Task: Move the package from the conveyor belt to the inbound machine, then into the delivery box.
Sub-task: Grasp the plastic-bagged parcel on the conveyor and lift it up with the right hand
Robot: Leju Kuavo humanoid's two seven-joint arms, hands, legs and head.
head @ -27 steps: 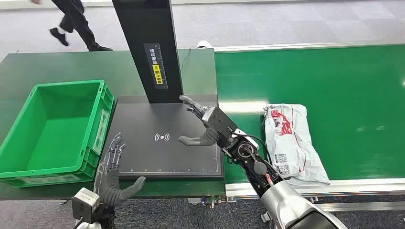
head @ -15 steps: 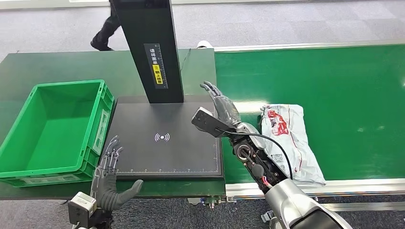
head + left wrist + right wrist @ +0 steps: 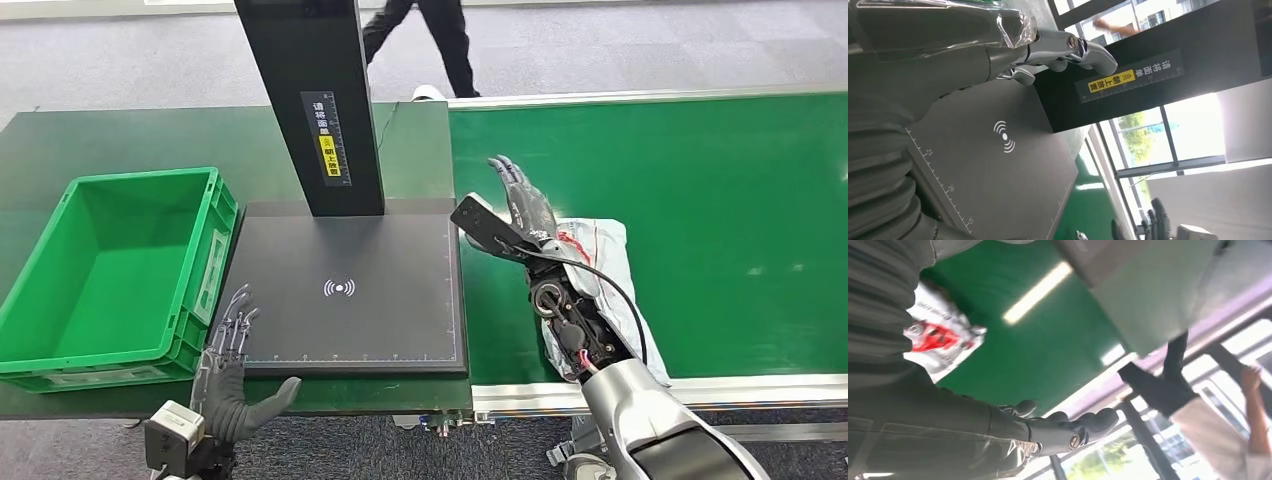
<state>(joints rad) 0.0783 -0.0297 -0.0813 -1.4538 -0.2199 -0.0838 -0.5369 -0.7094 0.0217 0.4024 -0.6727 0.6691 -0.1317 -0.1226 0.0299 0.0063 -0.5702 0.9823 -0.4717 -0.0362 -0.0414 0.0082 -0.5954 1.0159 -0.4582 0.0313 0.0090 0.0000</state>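
right of centre in the head view, the right robot hand [image 3: 520, 207] hovers spread and empty over the white package [image 3: 600, 280] lying on the green conveyor belt [image 3: 720, 200], while the left robot hand [image 3: 232, 375] waits spread at lower left.

White package [image 3: 610, 270] with red print, green conveyor belt [image 3: 720, 200], green delivery box [image 3: 60, 340], black inbound machine [image 3: 340, 320]

Silver arms, dark grey hands

The right arm [image 3: 640, 420] is a smooth silver shell that opens into exposed black joints with round fittings, a looping black cable and a red wire; both the right hand [image 3: 515, 205] and left hand [image 3: 232, 375] have dark grey fingers, with a grey camera block at the left wrist
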